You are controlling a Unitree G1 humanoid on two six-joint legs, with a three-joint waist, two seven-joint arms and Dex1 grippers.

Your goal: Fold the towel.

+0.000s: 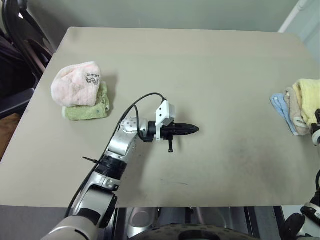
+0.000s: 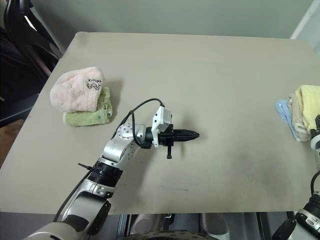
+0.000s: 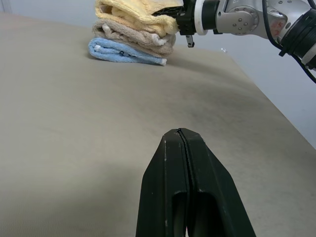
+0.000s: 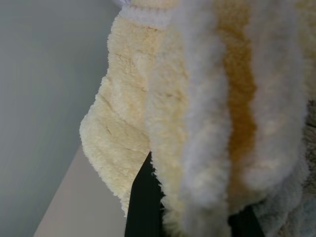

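Note:
The pale yellow fluffy towel (image 1: 309, 97) lies folded on top of a small stack at the table's right edge. My right gripper (image 3: 170, 19) reaches into its near side from the right. In the right wrist view its two black fingers (image 4: 140, 200) stand apart, open, with the towel's thick folds (image 4: 197, 113) between them. Whether they press on the cloth I cannot tell. My left gripper (image 1: 192, 129) hovers over the middle of the table, pointing right towards the stack, shut with nothing in it.
Under the yellow towel lie a beige towel (image 3: 131, 33) and a blue one (image 3: 123, 52). A pink towel (image 1: 77, 82) sits on a green one (image 1: 87, 111) at the table's (image 1: 200, 65) left. Dark chairs (image 1: 20, 30) stand beyond the left edge.

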